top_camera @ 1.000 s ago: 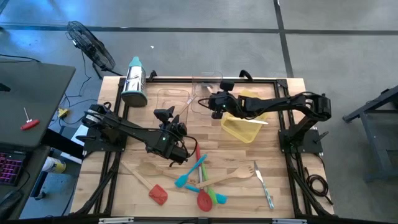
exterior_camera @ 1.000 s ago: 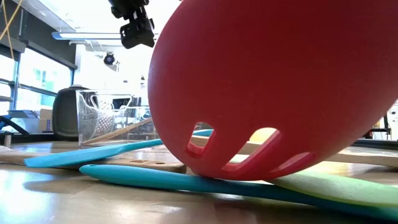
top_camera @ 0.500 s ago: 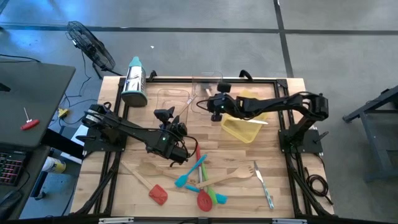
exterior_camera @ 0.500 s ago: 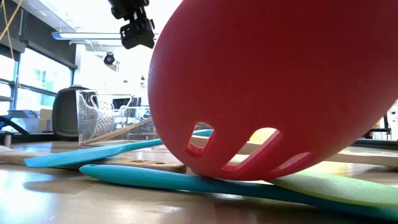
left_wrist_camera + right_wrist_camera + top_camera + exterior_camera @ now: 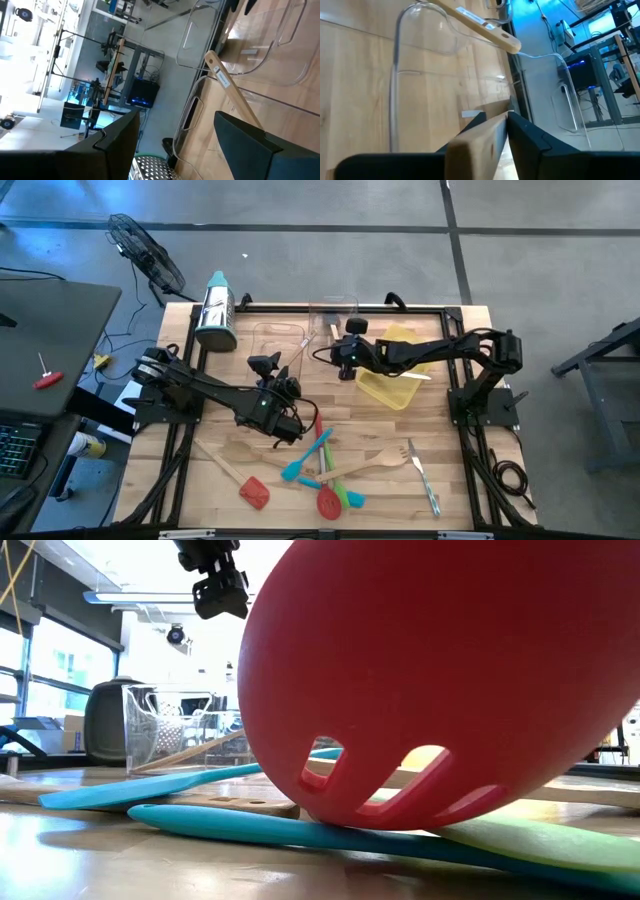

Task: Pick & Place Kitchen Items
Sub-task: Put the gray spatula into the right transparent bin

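My right gripper (image 5: 343, 360) hangs over the clear trays (image 5: 335, 330) at the far middle of the table, opening around a pale wooden utensil (image 5: 477, 142) that slants down toward a tray (image 5: 395, 80). A wooden spoon handle (image 5: 297, 356) leans on the rim of the left clear tray (image 5: 275, 340). My left gripper (image 5: 287, 395) hovers open over the table's middle, its fingers (image 5: 120, 145) with nothing between them. Red (image 5: 255, 492), teal (image 5: 306, 458) and green (image 5: 352, 498) spatulas, a wooden fork (image 5: 370, 465) and a metal knife (image 5: 423, 477) lie flat on the near half. My right gripper is letting go of the wooden utensil's flat handle (image 5: 492, 131) between its two fingers (image 5: 530, 137), which lie along its two sides. The fingers slant down from the table's right side. The utensil's far end reaches into the far clear tray.
A steel grater with a teal top (image 5: 215, 310) lies at the far left. A yellow tray (image 5: 395, 380) sits under my right arm. In the low view a red slotted spoon (image 5: 440, 680) fills the picture, resting on teal (image 5: 300, 830) and green (image 5: 540, 840) spatulas.
My right gripper has sunk a little toward the clear tray and tipped slightly further down, edging toward the table's near side with the wooden utensil still between its fingers.
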Robot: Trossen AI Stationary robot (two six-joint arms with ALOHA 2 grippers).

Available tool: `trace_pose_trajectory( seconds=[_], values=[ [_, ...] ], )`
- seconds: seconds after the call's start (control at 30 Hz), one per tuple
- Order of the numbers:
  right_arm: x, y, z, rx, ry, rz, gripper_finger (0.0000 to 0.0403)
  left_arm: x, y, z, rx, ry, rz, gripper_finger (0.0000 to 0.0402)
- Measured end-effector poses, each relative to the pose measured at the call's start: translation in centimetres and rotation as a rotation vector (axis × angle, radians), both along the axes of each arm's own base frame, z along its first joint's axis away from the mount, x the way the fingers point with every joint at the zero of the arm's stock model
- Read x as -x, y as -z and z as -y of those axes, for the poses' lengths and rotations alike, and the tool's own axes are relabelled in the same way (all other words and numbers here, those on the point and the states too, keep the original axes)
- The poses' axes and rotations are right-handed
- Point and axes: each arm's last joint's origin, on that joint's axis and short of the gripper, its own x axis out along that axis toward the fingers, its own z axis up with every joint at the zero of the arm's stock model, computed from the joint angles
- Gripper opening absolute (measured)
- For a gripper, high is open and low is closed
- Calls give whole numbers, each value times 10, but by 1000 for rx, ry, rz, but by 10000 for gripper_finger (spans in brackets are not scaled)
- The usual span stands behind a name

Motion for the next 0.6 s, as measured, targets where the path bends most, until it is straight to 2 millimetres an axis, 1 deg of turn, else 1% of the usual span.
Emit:
trace_pose_trajectory(
  seconds=[0.17, 0.47, 0.6],
  values=[
    [-1, 1, -4, -11, -17, -1, 110, 0, 0, 0, 0, 0, 0, 251],
    [-1, 1, -5, -85, 26, 68, 216, 0, 0, 0, 6, -1, -3, 251],
    [-2, 0, -6, -123, 40, 101, 253, 0, 1, 0, 21, -4, -7, 251]
  ],
)
